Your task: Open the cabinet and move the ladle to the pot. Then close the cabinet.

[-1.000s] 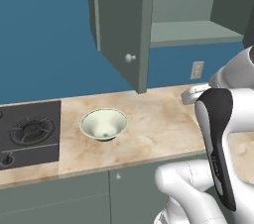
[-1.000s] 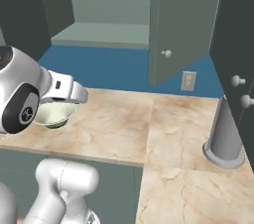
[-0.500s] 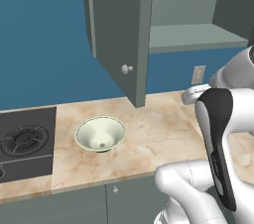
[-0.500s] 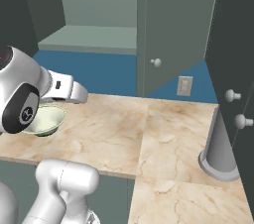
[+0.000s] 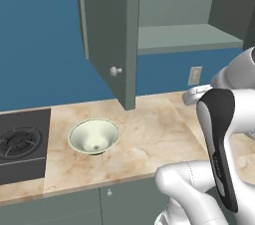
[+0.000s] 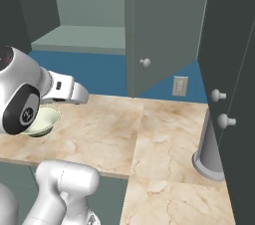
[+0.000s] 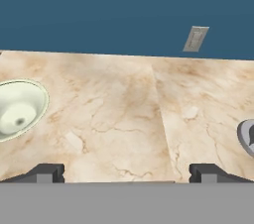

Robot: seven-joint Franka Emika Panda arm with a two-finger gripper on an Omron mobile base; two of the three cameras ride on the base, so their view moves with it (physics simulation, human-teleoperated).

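1. the cabinet (image 5: 112, 30) door hung open, high above the counter (image 5: 149, 139). it was well apart from the gripper (image 7: 126, 173).
2. the cabinet shelf (image 5: 184, 37) looked bare. i could not see the ladle or the pot.
3. the fingers (image 7: 47, 172) were wide apart and held nothing.
4. the hand was low over the counter and faced the blue wall (image 7: 99, 15).
5. a pale bowl (image 5: 93, 136) sat off to its left.

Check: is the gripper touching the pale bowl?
Apart. Hand view: the gripper, open, is over bare counter; the bowl sits well to its left.
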